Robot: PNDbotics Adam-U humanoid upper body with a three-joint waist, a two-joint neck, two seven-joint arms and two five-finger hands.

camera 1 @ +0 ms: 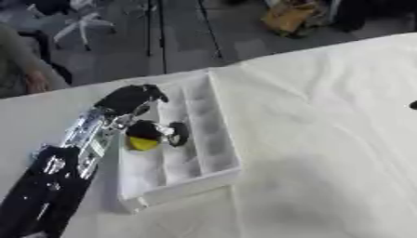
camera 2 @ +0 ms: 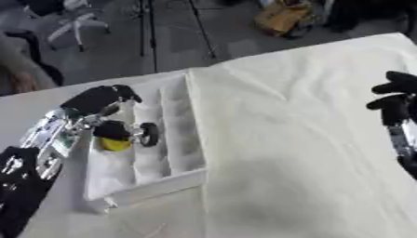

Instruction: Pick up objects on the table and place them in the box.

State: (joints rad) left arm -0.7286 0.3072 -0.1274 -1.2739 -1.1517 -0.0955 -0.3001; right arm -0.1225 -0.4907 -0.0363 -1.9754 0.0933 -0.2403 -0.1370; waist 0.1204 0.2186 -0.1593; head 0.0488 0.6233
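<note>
A white box (camera 1: pixel 183 183) with long compartments lies at the left of the table. My left arm comes in from the lower left, and my left hand (camera 1: pixel 130 98) hovers over the box's far left end. Just below the hand, in the left compartment, is a round yellow object (camera 1: pixel 145 142) with a separate black object beside it. Whether the hand touches or holds it is not visible. My right hand (camera 2: pixel 397 95) shows at the right edge above the table, fingers relaxed and holding nothing.
A white cloth (camera 1: pixel 326 153) covers the table, which runs askew. Beyond its far edge are a grey floor, a chair base (camera 1: pixel 81 23) and a yellow bag (camera 1: pixel 289 16). A person's arm (camera 1: pixel 20 69) shows at the far left, off the table.
</note>
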